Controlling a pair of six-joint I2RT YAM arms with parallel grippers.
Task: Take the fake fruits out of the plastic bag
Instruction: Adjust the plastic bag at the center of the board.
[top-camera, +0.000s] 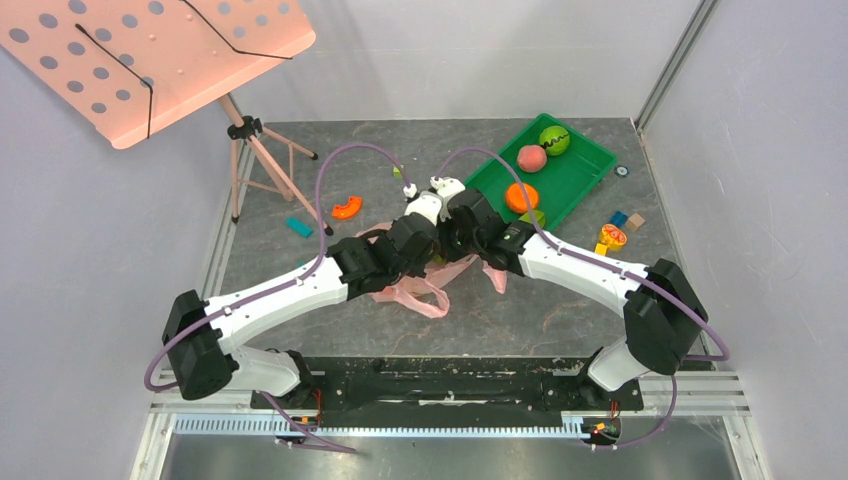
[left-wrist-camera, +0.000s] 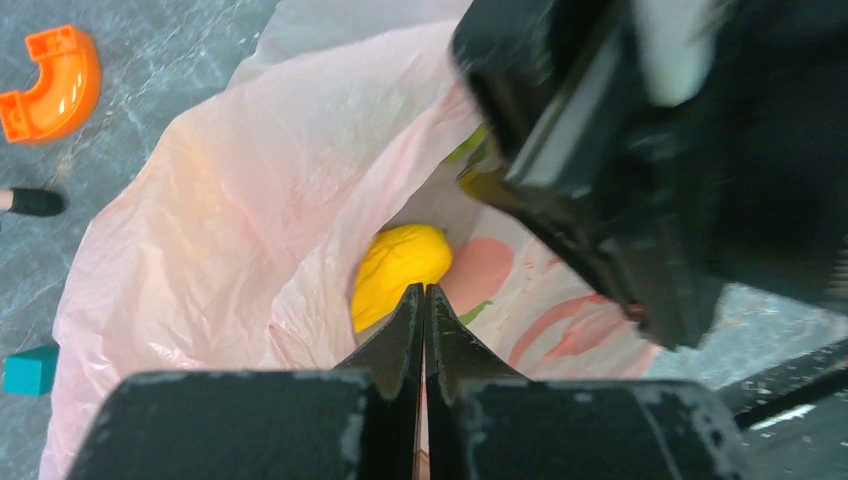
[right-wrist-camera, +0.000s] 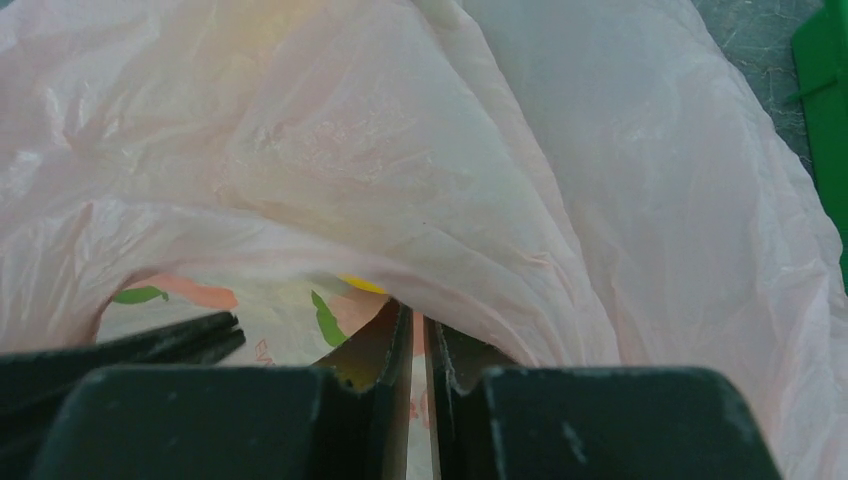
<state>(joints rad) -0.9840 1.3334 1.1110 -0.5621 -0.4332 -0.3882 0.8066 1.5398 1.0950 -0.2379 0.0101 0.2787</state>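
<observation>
Pink film is pinched in the right gripper (right-wrist-camera: 412, 320) jaws; the left gripper (left-wrist-camera: 424, 300) jaws are pressed together. At twelve o'clock from them, a yellow mango (left-wrist-camera: 400, 265) waits inside the plastic bag (left-wrist-camera: 230, 200); removal seems well under way.

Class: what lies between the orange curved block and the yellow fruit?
Bare table, then the crinkled wall of the plastic bag, with the yellow fruit inside it and the orange curved block outside. Left wrist view shows this.

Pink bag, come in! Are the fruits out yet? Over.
Left gripper shut at plastic bag mouth. Right gripper shut on bag film. Yellow fruit inside, ungrabbed. Bag folds drape over the opening.
</observation>
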